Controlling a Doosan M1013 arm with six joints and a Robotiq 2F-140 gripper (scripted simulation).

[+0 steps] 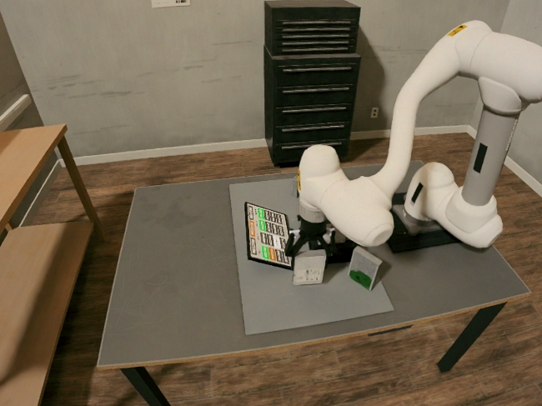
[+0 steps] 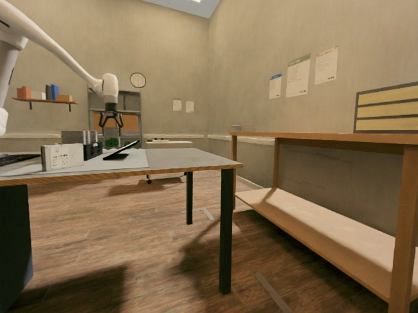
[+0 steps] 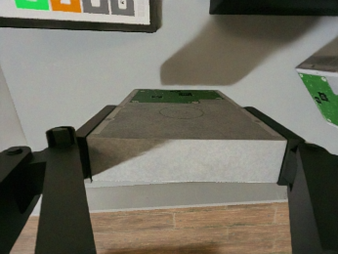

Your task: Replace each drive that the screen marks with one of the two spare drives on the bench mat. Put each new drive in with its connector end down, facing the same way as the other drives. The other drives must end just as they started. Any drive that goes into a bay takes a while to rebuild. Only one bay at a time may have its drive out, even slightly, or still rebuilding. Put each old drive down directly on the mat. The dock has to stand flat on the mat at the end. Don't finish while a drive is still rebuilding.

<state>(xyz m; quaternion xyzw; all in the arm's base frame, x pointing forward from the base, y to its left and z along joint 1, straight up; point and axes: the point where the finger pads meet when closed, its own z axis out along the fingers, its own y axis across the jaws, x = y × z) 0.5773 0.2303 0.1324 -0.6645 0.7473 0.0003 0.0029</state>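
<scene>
My gripper (image 1: 310, 253) (image 2: 111, 128) (image 3: 180, 121) is shut on a grey drive (image 1: 308, 270) (image 2: 112, 134) (image 3: 171, 122), held upright, green board end down. It is low over the mat (image 1: 280, 308) (image 2: 136, 160) (image 3: 49, 73); I cannot tell whether it touches. A second drive (image 1: 365, 266) (image 3: 323, 98) stands tilted-looking on the mat to the right. A third drive (image 2: 62, 157) stands at the other end of the mat. The black dock (image 1: 342, 253) (image 2: 93, 150) (image 3: 278, 7) holds drives (image 2: 72, 136), mostly hidden by the arm in the top view.
The tilted screen (image 1: 270, 234) (image 2: 121, 150) (image 3: 98, 19) stands left of the dock, close to the held drive. It shows green and orange cells; its text is too small to read. The arm's base plate (image 1: 422, 240) is on the table (image 1: 180, 266) to the right.
</scene>
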